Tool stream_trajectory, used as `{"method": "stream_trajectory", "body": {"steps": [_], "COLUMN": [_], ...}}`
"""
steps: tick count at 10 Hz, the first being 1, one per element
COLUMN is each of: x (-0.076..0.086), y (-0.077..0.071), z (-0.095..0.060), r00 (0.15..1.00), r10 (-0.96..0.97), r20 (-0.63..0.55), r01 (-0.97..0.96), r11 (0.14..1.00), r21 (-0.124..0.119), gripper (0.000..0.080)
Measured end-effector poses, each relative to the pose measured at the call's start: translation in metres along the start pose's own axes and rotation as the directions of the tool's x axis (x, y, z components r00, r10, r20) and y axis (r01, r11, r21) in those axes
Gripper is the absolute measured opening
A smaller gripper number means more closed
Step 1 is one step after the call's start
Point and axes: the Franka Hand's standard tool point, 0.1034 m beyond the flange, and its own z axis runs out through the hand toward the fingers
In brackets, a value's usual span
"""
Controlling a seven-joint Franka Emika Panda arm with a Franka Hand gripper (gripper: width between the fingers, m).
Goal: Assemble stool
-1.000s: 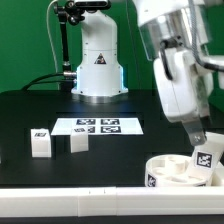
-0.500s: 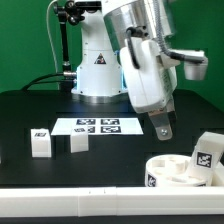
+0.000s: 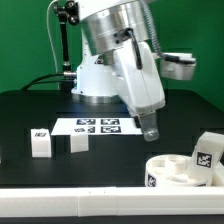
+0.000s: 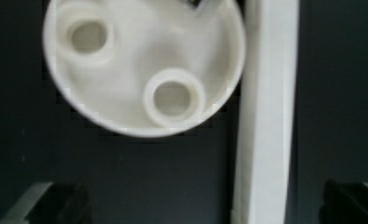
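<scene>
The round white seat (image 3: 172,172) lies at the front on the exterior view's right, and its upper face with round sockets takes up the upper left of the wrist view (image 4: 142,62). One tagged leg (image 3: 208,151) stands at the seat's right side. Two more legs (image 3: 40,143) (image 3: 78,142) stand on the left. My gripper (image 3: 150,129) hangs above the table between the marker board and the seat, apart from every part. In the wrist view the gripper (image 4: 195,208) is open and empty, with only the dark fingertips (image 4: 35,205) showing at the corners.
The marker board (image 3: 100,126) lies flat in the middle, in front of the robot base (image 3: 98,75). A long white bar (image 4: 266,130) runs beside the seat in the wrist view. A dark fixture (image 3: 180,65) sits at the back left.
The gripper has let go of the tagged leg by the seat. It has moved to the exterior view's left, toward the marker board. The leg stays standing.
</scene>
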Motion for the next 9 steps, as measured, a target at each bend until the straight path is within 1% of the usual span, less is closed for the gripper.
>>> {"method": "stream_trajectory", "body": {"steps": [1,2,4,5,6,7,9], "x": [0.0071,0.003,0.0035,0.0027,-0.0001,0.0006,0.0011], "y": [0.0059,0.0088,0.0079,0.009,0.0122,0.0118,0.0118], "z": [0.0015,0.0037,0.0041,0.0052,0.0079,0.0081,0.0085], "r00": [0.997,0.998,0.998,0.999,0.996,0.985,0.98], "r10": [0.074,0.064,0.062,0.031,-0.087,-0.17,-0.2], "r20": [-0.035,-0.029,-0.031,-0.031,-0.027,-0.022,-0.022], "r01": [-0.073,-0.063,-0.061,-0.031,0.086,0.168,0.198], "r11": [0.997,0.998,0.998,0.999,0.995,0.983,0.978], "r21": [0.04,0.026,0.027,0.016,-0.042,-0.07,-0.069], "gripper": [0.0648,0.0648,0.0648,0.0648,0.0648,0.0648,0.0648]}}
